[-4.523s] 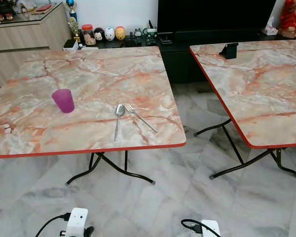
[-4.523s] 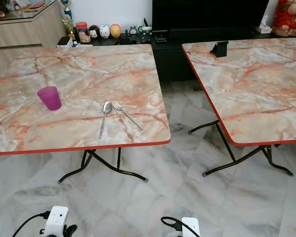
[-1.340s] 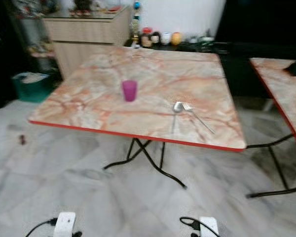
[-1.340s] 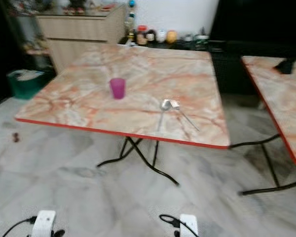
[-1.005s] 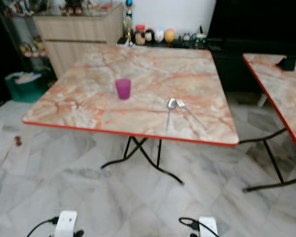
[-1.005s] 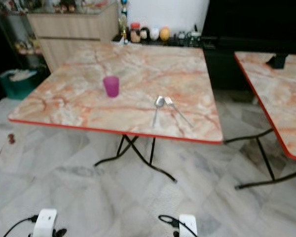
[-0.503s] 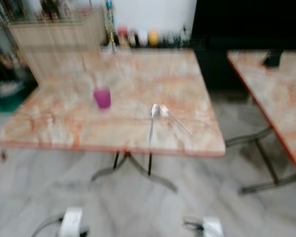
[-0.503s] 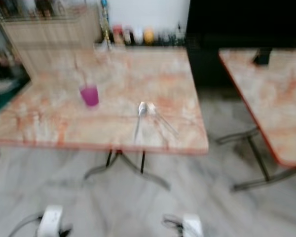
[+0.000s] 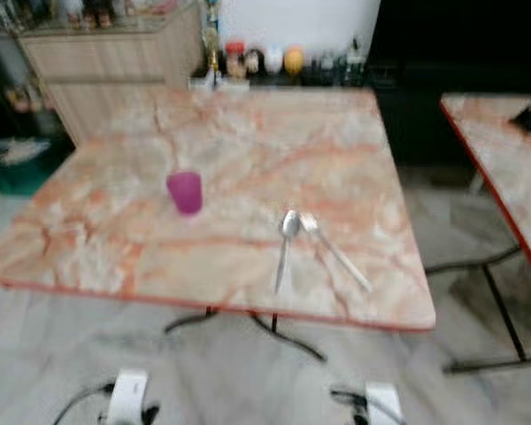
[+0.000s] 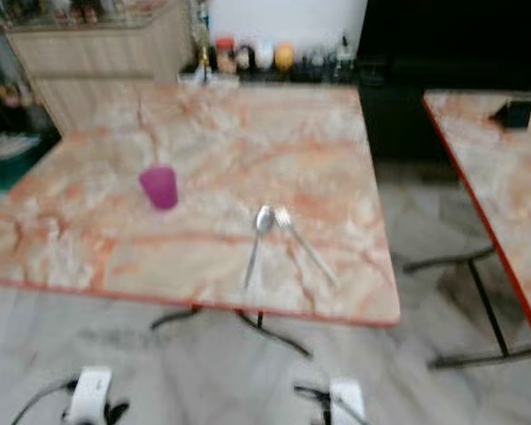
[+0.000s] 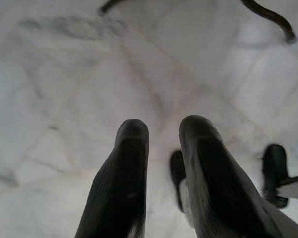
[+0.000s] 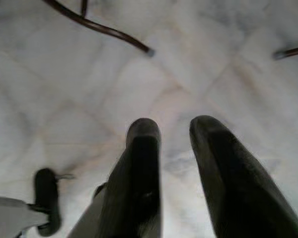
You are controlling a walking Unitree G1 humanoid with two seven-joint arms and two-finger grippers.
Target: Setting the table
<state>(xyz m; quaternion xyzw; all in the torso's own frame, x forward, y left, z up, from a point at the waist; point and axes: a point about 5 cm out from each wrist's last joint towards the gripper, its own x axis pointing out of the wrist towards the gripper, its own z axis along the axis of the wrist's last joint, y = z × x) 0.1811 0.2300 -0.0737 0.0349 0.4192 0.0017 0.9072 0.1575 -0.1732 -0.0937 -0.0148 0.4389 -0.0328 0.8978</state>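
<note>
Head views soft with blur. Marble-patterned folding table [image 9: 97, 257], red rim; second table [image 9: 513, 177] cut off at right. Magenta plastic cup [image 9: 185, 192], steel spoon [image 9: 285, 246] and fork [image 9: 334, 251] lie well ahead of both grippers. Left gripper [image 11: 161, 134] and right gripper [image 12: 174, 130] hang over pale marble floor tiles [image 11: 64, 99], ribbed fingers narrowly parted, empty.

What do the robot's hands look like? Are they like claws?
A bit! The left gripper and the right gripper each have two long black fingers with rounded tips and fine ribbed lines. In the head views, each wrist is a white block with a black cable curling off it.
</note>
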